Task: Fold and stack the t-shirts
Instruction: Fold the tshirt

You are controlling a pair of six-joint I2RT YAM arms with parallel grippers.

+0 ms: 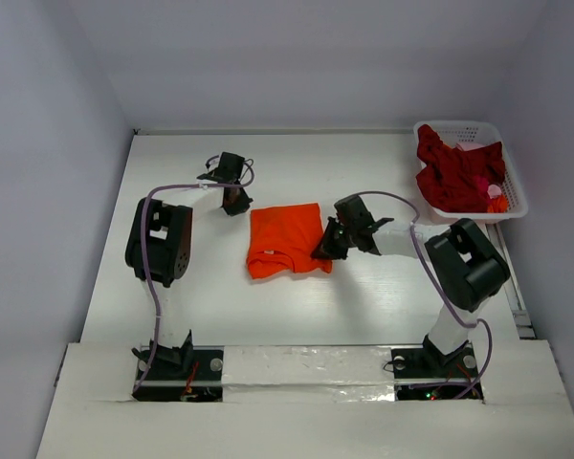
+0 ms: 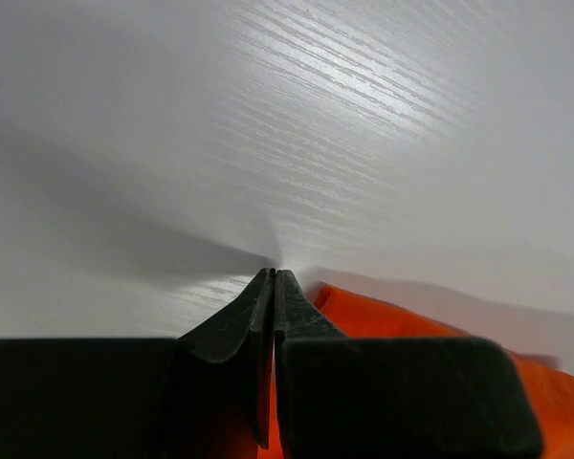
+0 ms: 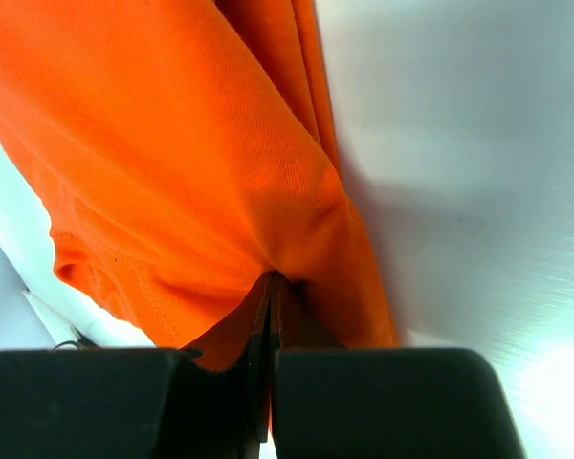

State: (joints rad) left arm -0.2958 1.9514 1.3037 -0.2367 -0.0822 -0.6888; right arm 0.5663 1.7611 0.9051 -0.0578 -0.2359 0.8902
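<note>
A bright orange t-shirt (image 1: 285, 239) lies folded into a rough square mid-table. My right gripper (image 1: 327, 246) is at its right edge; in the right wrist view the right gripper (image 3: 273, 279) is shut on a pucker of the orange t-shirt (image 3: 182, 163). My left gripper (image 1: 235, 202) stands just off the shirt's far left corner. In the left wrist view the left gripper (image 2: 273, 274) is shut, tips against bare table, with the orange t-shirt (image 2: 383, 316) beside and beneath the right finger. Dark crimson t-shirts (image 1: 456, 172) lie heaped in the basket.
A white lattice basket (image 1: 513, 196) stands at the far right corner and also holds a small pink and orange item (image 1: 496, 196). White walls close the table on the left, back and right. The arm bases (image 1: 177, 368) sit at the near edge.
</note>
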